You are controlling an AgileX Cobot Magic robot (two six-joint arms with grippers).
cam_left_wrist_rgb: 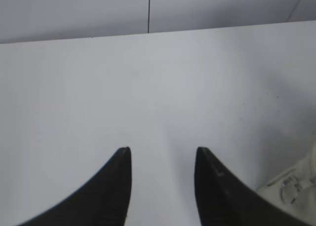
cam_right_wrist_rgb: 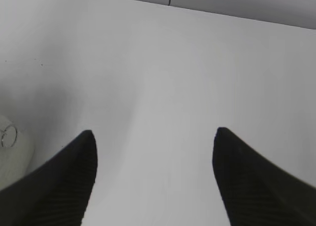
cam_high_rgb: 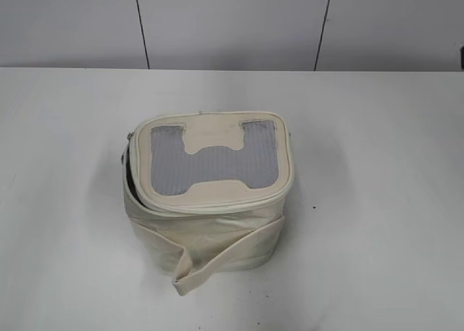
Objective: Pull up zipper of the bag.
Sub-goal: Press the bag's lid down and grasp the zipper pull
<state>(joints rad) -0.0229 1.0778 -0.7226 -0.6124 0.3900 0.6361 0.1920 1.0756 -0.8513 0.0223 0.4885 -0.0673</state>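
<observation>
A white table (cam_high_rgb: pixel 377 200) fills most of the exterior view; its top is matt and has a few small dark specks. Behind it stands a pale grey wall (cam_high_rgb: pixel 232 19) made of panels, with two thin dark seams that run down to the far edge of the table. The light is soft and even, and the shadows on the table are faint.

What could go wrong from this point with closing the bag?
The small boxy cream-white bag stands free on the white table, so pulling could drag or tip it. The silver ring pull is tiny, easy for the wide-open right claw to miss. The loose fabric strap could get grabbed instead.
</observation>
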